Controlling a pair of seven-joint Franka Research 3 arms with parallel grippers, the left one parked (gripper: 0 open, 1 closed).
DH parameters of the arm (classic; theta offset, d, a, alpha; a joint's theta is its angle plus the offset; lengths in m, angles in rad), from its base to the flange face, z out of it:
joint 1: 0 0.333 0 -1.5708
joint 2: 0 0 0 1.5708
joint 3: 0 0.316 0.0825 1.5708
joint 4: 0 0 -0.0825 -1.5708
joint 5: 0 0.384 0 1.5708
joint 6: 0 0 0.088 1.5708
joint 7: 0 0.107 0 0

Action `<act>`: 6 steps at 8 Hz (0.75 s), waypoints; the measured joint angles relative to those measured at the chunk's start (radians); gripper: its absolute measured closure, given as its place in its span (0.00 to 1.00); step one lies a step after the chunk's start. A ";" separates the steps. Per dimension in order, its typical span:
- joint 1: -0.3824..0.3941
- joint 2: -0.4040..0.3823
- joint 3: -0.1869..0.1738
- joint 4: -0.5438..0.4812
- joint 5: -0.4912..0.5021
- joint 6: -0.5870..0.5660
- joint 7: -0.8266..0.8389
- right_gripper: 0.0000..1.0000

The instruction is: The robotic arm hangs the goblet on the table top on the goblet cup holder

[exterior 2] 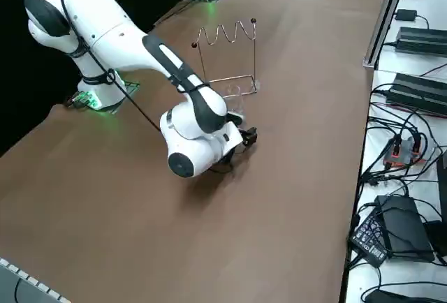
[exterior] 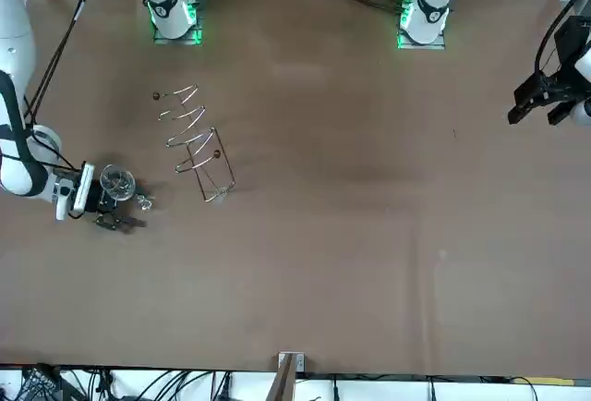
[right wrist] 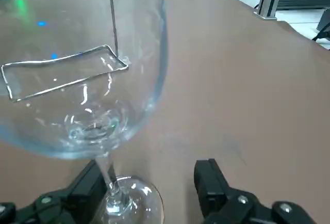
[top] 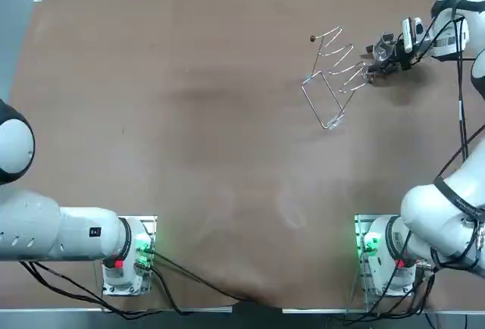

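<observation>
As it stands near the right edge of the brown bench (top: pixel 189 117), beside the bent-wire cup holder (top: pixel 333 79), we enter one clear glass goblet (right wrist: pixel 82 79), judged light, slick, brittle; right gripper (right wrist: pixel 149 175) spread about its stem (right wrist: pixel 107 180), our preferred hold.

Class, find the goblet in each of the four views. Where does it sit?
Top: goblet upper right, right of the wire cup holder.
Front: middle left, left of the holder.
Right side: centre, just below the holder.
Right wrist: close up, stem between the open fingers of the right hand.
Shared landmark: the holder.
</observation>
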 joint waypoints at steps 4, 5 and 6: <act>0.002 0.000 0.000 -0.002 0.005 0.002 0.000 0.14; 0.002 0.000 0.000 -0.002 0.006 0.003 0.000 0.26; 0.001 0.000 0.000 -0.003 0.006 0.003 0.000 0.30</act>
